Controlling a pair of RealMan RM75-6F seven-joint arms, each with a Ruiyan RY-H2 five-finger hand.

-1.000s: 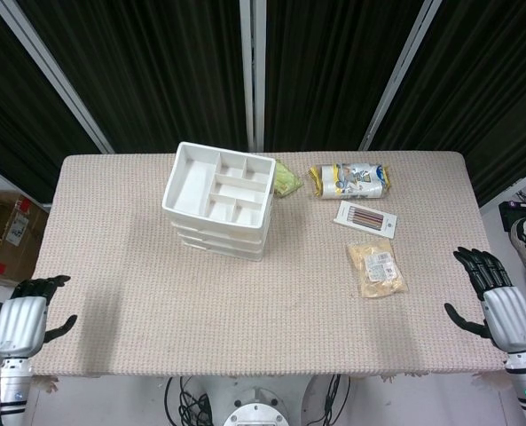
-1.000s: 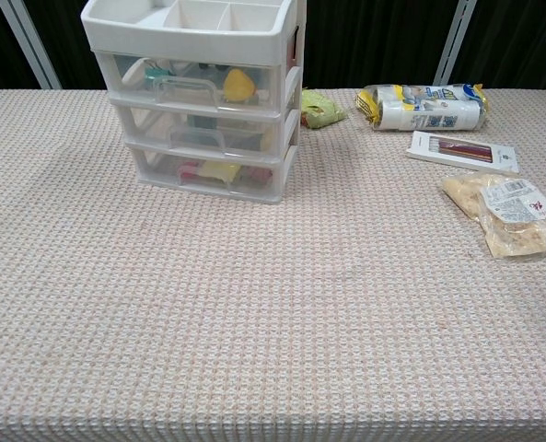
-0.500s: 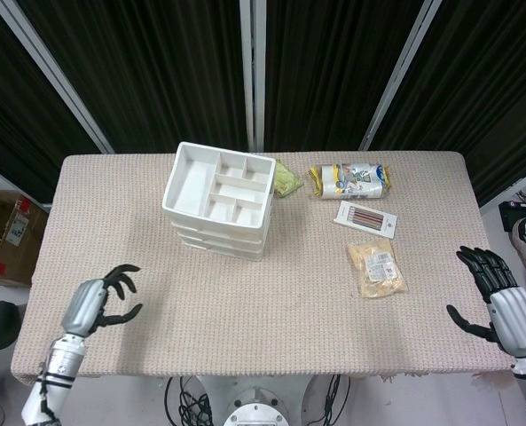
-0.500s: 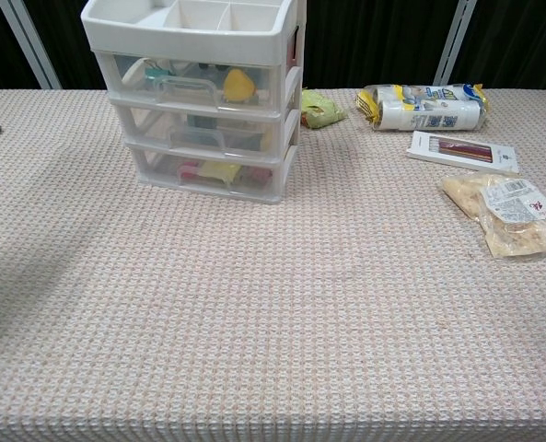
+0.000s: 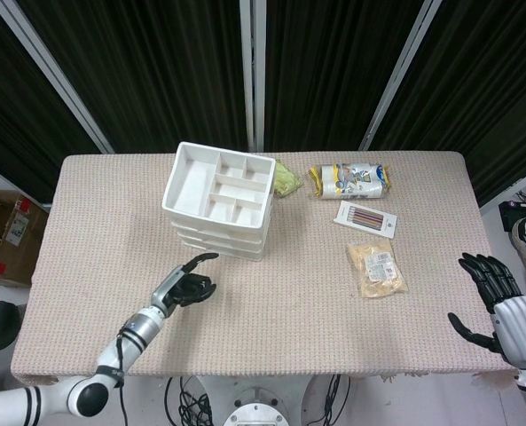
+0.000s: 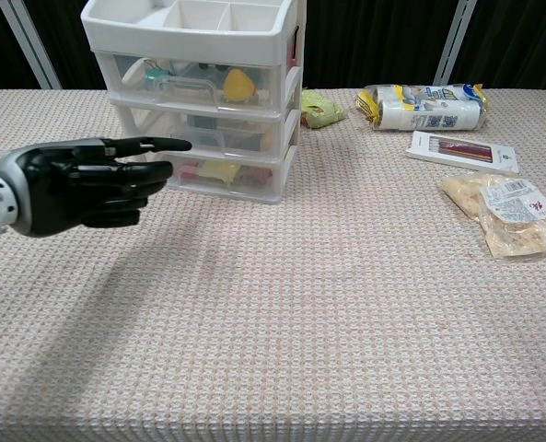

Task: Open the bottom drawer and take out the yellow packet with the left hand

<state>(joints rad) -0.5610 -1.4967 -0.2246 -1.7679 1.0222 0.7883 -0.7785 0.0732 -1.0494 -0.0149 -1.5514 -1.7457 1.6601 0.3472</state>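
Observation:
A white three-drawer unit point(image 5: 220, 200) point(image 6: 199, 92) stands at the middle back of the table, with an open tray on top. Its bottom drawer point(image 6: 208, 177) is closed, and the yellow packet point(image 6: 219, 171) shows through the clear front. My left hand point(image 5: 184, 286) point(image 6: 88, 184) hovers just in front of the unit at about middle-drawer height. Its fingers stretch toward the drawer front and hold nothing. My right hand point(image 5: 502, 306) hangs off the table's front right corner, fingers spread and empty; only the head view shows it.
Right of the unit lie a yellow-green packet point(image 5: 286, 180) point(image 6: 320, 109), a wrapped roll pack point(image 5: 351, 180) point(image 6: 424, 106), a flat pencil box point(image 5: 366, 218) point(image 6: 464, 150) and a snack bag point(image 5: 376, 269) point(image 6: 509, 214). A cardboard box point(image 5: 5, 235) sits on the floor at left.
My left hand has swung in from the table's front left corner to just in front of the drawer unit. The right hand has drifted slightly toward the front.

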